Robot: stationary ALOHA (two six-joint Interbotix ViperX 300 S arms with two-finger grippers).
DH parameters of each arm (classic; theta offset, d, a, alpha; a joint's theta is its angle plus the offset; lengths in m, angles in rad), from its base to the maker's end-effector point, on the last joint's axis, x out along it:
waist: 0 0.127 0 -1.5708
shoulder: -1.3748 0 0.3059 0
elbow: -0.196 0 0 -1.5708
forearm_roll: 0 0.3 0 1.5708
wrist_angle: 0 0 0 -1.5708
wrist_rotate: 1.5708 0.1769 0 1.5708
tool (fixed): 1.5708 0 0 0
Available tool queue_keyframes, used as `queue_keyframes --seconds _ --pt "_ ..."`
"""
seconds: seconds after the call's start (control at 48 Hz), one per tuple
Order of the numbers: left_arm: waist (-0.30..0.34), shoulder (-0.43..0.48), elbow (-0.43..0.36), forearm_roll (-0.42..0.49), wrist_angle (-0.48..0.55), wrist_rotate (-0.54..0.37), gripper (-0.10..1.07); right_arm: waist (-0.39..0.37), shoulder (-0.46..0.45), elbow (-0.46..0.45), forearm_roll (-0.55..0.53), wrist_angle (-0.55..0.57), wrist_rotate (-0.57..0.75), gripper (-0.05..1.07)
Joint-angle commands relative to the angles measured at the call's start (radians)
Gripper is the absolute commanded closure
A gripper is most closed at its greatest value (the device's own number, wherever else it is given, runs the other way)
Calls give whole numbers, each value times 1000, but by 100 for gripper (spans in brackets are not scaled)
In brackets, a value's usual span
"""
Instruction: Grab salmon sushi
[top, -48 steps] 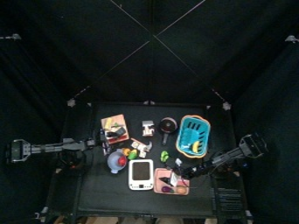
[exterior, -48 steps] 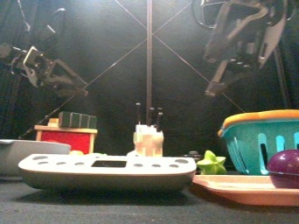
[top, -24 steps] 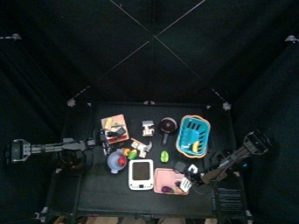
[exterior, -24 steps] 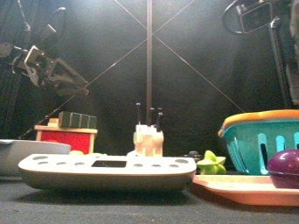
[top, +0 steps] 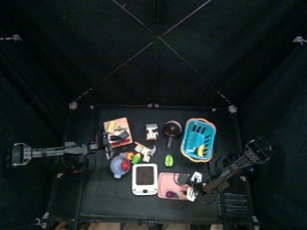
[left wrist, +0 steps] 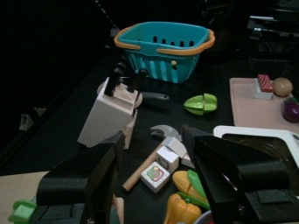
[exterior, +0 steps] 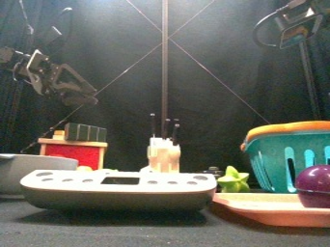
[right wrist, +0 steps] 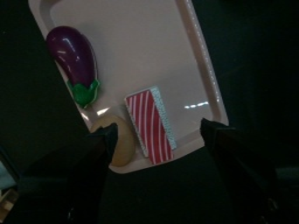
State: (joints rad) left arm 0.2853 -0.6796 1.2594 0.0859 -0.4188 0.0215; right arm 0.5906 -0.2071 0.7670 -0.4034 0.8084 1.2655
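The step in hand looks like the approach. The right gripper [right wrist: 158,162] hangs over the pink tray [right wrist: 152,52] with its jaws spread fully wide and nothing between them. The salmon sushi [right wrist: 149,124], a red-and-white striped slab, lies flat on the tray in the lower centre of the right wrist view, just beyond the jaw tips, well apart from the purple eggplant [right wrist: 70,59] at the upper left. In the top view the tray [top: 171,183] sits at the table's lower right, with the right arm beside it. The left gripper [left wrist: 158,188] rests over the table's left side, jaws apart and empty. The next move likely calls for straddling the slab, lowering and closing.
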Motion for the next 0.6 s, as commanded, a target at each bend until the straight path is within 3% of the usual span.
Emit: queue_keyframes --seconds 0.0,0.583 --pt "-3 2 -12 -2 -9 0 8 -20 2 -12 -3 -17 -8 -1" --pt "-2 0 -11 -2 -9 2 8 -71 106 -3 -8 -144 -12 -1"
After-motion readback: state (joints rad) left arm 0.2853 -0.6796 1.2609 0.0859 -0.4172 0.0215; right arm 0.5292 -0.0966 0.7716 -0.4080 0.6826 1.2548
